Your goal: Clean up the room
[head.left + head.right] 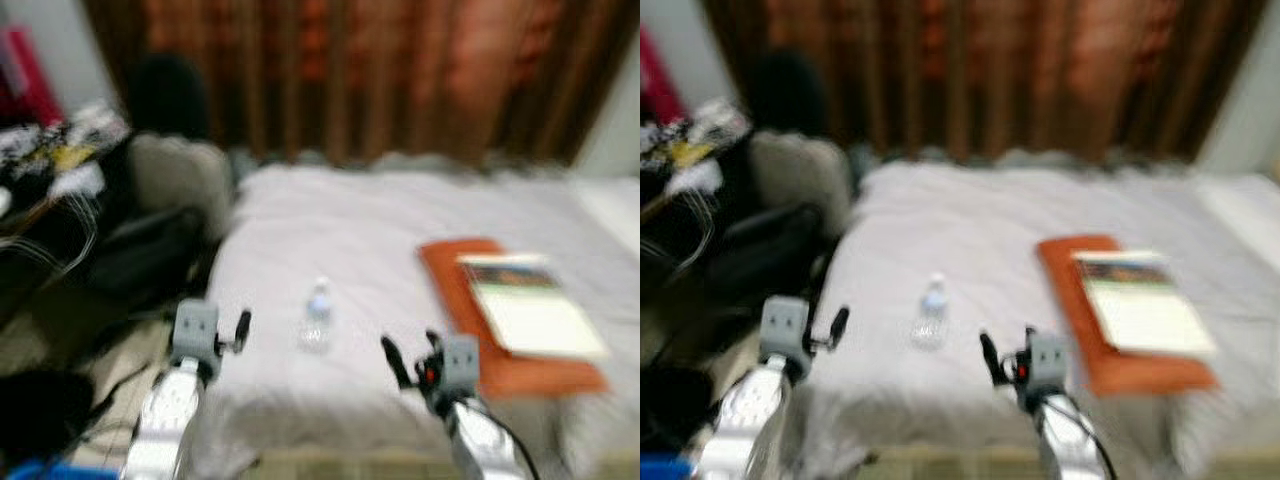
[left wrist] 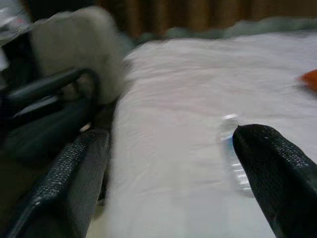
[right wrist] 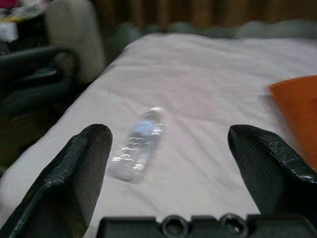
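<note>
One bottle [image 1: 317,315] lies on its side on the bed [image 1: 330,230] near the front edge, between the two grippers and touching neither. Risk: it is round and clear, so a careless closing could roll it off the sheet. Left gripper [image 1: 232,333] and right gripper [image 1: 412,358] both stand spread and empty. One orange cushion [image 1: 465,300] carries one book [image 1: 530,305]; one chair [image 1: 150,240] stands beside the bed.

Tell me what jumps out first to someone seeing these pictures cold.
A clear plastic bottle lying on the white bed, near its front edge, with the left gripper and right gripper raised open on either side of it. Next, an orange cushion to the bottle's right with a book on top. Brown curtains hang behind the bed.
</note>
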Motion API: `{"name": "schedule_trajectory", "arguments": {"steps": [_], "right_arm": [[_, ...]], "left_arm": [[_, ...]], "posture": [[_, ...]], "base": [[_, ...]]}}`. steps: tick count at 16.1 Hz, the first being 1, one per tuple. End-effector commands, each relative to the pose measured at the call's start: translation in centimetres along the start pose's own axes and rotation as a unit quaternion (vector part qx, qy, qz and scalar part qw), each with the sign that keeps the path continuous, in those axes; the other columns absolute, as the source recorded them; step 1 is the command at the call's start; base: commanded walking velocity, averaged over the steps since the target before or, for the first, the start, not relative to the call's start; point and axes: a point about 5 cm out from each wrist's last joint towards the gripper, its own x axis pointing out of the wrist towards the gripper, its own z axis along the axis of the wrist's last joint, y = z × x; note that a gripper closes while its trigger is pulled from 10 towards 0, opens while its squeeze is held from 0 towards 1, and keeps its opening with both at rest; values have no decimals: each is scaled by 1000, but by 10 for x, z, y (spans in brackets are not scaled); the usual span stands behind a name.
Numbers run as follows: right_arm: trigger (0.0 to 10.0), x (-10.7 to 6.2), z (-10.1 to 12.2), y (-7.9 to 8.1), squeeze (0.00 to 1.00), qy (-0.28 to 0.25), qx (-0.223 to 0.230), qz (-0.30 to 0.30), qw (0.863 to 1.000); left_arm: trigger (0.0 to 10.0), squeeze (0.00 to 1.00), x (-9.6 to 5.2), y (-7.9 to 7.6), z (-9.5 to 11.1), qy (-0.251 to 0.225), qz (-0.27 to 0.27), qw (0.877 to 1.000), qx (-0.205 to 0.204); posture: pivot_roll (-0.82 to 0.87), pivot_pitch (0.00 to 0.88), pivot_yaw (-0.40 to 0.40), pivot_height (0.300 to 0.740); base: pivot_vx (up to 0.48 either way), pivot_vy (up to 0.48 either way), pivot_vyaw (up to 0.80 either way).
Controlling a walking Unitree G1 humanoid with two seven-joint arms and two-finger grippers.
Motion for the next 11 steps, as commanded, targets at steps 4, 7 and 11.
{"name": "schedule_trajectory", "arguments": {"steps": [4, 7, 11], "right_arm": [[10000, -1, 3, -6, 0, -2, -6, -7, 1000], [10000, -1, 2, -6, 0, 0, -6, -6, 1000], [10000, -2, 1, -7, 0, 3, -8, -4, 1000]], "left_arm": [[10000, 0, 5, -9, 7, -10, -16, 1000, 2], [10000, 0, 5, -9, 7, -9, -16, 1000, 3], [10000, 0, 7, -9, 2, 9, -5, 1000, -9]], "posture": [[40, 0, -32, 740], [40, 0, -35, 740], [36, 0, -37, 740]], "base": [[470, 0, 0], [469, 0, 0], [219, 0, 0]]}}
